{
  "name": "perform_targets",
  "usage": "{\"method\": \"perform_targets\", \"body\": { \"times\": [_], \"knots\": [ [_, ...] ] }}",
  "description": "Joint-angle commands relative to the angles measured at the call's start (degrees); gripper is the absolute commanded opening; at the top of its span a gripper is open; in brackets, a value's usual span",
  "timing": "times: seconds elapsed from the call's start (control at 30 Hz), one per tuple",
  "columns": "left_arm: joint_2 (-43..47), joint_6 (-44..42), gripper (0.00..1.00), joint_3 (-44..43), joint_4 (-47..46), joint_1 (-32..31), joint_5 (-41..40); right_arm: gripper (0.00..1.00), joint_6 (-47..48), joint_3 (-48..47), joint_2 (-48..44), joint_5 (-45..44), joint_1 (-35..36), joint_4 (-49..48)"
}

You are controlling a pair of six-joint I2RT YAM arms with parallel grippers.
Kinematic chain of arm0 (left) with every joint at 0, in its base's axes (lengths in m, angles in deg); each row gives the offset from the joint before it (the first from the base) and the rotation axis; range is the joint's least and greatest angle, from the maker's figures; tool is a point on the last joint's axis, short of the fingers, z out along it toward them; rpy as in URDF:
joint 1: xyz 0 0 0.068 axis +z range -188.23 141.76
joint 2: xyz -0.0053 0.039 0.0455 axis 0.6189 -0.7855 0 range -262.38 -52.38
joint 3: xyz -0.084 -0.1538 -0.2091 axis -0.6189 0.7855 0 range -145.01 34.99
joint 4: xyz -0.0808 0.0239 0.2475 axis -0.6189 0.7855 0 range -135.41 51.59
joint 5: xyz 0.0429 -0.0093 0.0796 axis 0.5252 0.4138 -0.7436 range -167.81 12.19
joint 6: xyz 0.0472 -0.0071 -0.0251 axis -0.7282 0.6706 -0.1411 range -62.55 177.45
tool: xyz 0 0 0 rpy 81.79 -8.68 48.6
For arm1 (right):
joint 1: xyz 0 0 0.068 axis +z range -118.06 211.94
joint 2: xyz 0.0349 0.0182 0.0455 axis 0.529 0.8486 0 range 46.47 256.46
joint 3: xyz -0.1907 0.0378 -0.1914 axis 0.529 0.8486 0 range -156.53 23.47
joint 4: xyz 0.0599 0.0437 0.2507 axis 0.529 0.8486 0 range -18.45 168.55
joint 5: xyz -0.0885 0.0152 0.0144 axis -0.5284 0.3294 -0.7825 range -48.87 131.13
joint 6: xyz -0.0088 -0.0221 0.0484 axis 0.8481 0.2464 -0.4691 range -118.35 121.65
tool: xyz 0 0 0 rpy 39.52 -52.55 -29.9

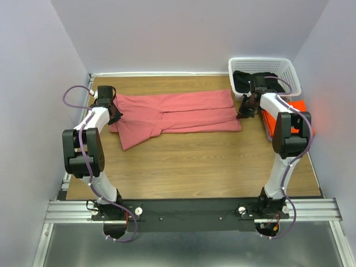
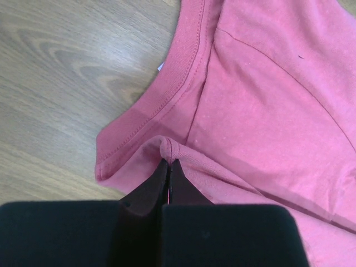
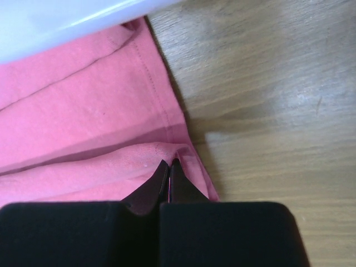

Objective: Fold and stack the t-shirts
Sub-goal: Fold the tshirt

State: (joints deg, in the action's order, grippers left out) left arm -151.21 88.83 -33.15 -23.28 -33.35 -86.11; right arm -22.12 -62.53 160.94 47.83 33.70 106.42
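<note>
The left gripper [image 1: 114,109] is pressed shut. Its two black fingertips [image 2: 162,169] pinch a little raised fold of the pink shirt [image 1: 183,114], just below the collar [image 2: 178,72]. The collar curves away from the tips, and bare wood shows beside it. This gripper sits near the left edge of the desk [image 1: 194,161], toward the far side.

The right gripper [image 1: 245,114] is pressed shut too. Its fingertips [image 3: 176,172] pinch a small fold right at the other end of the pink shirt, where the sewn edge runs along the cloth. Wood shows just past that edge.

The pink shirt lies flat on the far half of the desk, stretched long between the two grippers. One loose part hangs out toward the near side at the left end.

The white basket [image 1: 261,60] stands in the far right corner of the desk. A black shirt [image 1: 243,82] lies bunched inside it. An orange shirt [image 1: 303,108] lies by the right edge, just on the near side of the basket. The right arm hides part of it.
</note>
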Motion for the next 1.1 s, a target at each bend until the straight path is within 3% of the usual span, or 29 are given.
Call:
{"method": "perform_targets", "body": {
  "times": [0.0,0.07,0.13,0.17,0.23,0.37,0.5,0.6,0.73,1.07],
  "knots": [
    [-2.68,0.09,0.06,-1.47,-2.96,0.65,-0.49,0.01,-0.75,-1.37,2.77,-1.34,-0.53,-2.26],
    [-4.0,-0.09,0.13,-2.34,-3.49,0.65,-0.67,0.01,-0.84,-1.45,3.38,-0.99,-0.53,-2.7],
    [-4.79,-0.35,0.24,-3.31,-4.02,0.56,-0.67,0.12,-0.4,-1.89,3.91,0.06,-0.53,-3.23],
    [-4.8,-0.35,0.29,-3.49,-4.02,0.65,-0.5,0.12,-0.31,-2.16,4.0,0.07,-0.53,-3.23],
    [-3.84,-0.61,0.46,-3.49,-4.11,0.56,-0.23,0.25,-0.14,-2.42,3.56,1.56,-0.44,-3.14],
    [0.9,-0.96,0.69,-1.57,-4.2,0.48,-0.85,0.43,0.83,-1.81,0.14,2.18,0.43,-3.14],
    [8.02,-0.7,0.84,5.97,-4.11,-0.31,-0.49,0.62,2.23,1.61,-4.6,1.83,2.02,-3.23],
    [14.52,-0.35,0.89,13.34,-4.46,-1.28,0.82,0.7,2.67,4.25,-8.56,2.7,3.25,-3.58],
    [21.2,0.44,0.89,22.33,-6.66,-3.04,4.51,0.73,2.59,9.95,-13.48,4.37,4.91,-5.34],
    [20.87,2.99,0.81,30.7,-10.53,-7.43,5.57,0.73,0.83,17.35,-18.32,7.01,7.12,-9.38]
  ]
}}
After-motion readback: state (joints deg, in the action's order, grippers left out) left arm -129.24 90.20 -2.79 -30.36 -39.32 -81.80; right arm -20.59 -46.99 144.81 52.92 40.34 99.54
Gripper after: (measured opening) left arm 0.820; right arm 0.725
